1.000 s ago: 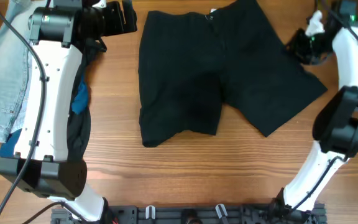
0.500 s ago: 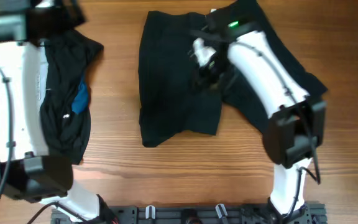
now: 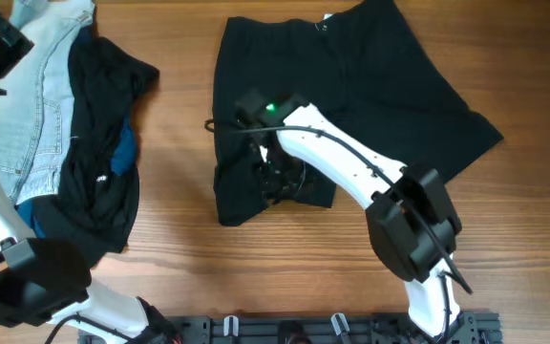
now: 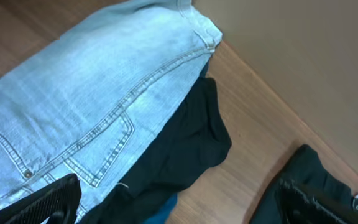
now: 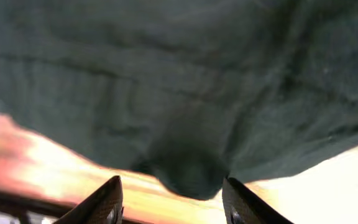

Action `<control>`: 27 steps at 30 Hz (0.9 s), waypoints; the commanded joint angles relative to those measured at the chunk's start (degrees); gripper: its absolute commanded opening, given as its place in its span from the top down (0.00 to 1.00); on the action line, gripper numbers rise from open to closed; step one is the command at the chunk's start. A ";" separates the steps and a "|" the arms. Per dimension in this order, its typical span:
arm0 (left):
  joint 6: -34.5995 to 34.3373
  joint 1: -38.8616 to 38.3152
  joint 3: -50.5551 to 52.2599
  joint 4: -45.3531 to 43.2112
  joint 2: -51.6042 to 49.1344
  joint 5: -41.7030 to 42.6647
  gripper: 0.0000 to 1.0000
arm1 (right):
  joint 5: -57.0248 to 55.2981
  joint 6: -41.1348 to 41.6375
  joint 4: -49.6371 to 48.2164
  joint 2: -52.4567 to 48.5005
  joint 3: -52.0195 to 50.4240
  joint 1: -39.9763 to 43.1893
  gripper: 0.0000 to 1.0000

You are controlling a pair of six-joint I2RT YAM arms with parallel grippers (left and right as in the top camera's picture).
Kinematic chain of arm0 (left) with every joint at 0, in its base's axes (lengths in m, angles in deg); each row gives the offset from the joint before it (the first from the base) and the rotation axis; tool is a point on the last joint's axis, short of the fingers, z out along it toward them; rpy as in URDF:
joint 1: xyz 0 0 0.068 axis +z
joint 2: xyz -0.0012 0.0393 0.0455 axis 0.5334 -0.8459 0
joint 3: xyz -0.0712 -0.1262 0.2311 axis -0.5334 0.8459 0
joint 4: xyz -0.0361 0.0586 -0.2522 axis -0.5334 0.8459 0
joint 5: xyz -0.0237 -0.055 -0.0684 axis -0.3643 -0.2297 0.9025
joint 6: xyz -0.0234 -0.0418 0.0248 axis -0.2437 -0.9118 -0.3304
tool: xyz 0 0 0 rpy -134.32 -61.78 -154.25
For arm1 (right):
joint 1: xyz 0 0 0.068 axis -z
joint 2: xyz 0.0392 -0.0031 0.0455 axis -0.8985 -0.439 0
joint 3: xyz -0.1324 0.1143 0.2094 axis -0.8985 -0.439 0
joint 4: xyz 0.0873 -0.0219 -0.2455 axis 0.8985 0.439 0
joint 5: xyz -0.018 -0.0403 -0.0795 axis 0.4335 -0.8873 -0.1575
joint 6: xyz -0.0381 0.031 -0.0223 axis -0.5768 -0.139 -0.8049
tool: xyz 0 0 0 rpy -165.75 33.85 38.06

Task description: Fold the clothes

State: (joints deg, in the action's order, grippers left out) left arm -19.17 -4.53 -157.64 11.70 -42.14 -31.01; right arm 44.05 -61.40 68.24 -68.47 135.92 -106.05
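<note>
- Black shorts (image 3: pixel 370 105): they lie spread flat on the wooden counter (image 3: pixel 170 239), from the centre of the overhead view out toward 1 o'clock. The waistband is at the 12 o'clock edge. One leg points to 6 o'clock and the other to 4 o'clock.
- White tag (image 3: pixel 326 17): a small mark on the waistband at the 12 o'clock edge of the shorts.
- Right hand (image 3: pixel 280 182): it sits low over the leg that points to 6 o'clock, close to the hem. In the right wrist view the two fingers stand apart, so the hand is released. A rounded bulge of the dark fabric lies between the fingers, and whether they touch it cannot be told.
- Left hand (image 4: pixel 179 199): its fingers are spread wide and grasp nothing. It hangs above the pile of clothes at 9 o'clock.
- Pale-blue jeans (image 3: pixel 27 115): the piece of the pile lying farthest toward 9 o'clock, with stitched pockets showing in the left wrist view.
- Black piece (image 3: pixel 94 162): crumpled and lying partly under the 3 o'clock side of the jeans, well apart from the shorts.
- Blue piece (image 3: pixel 122 153): a small patch showing at the 3 o'clock edge of the black piece.
</note>
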 commanded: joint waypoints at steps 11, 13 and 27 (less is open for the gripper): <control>-0.07 -1.62 -0.11 1.20 0.22 1.11 0.00 | -2.29 12.76 -5.44 1.16 -5.25 -1.99 0.24; -0.07 -1.68 -0.11 1.29 0.17 1.11 0.00 | -2.29 12.74 -7.34 1.16 -7.26 -1.99 0.30; 0.04 -4.33 -0.11 1.27 0.15 1.09 0.00 | -8.83 16.70 -1.55 1.18 -9.57 1.64 0.96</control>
State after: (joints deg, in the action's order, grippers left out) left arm -19.17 -6.72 -157.64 13.02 -42.14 -30.81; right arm 38.32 -46.62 65.53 -68.39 126.57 -106.24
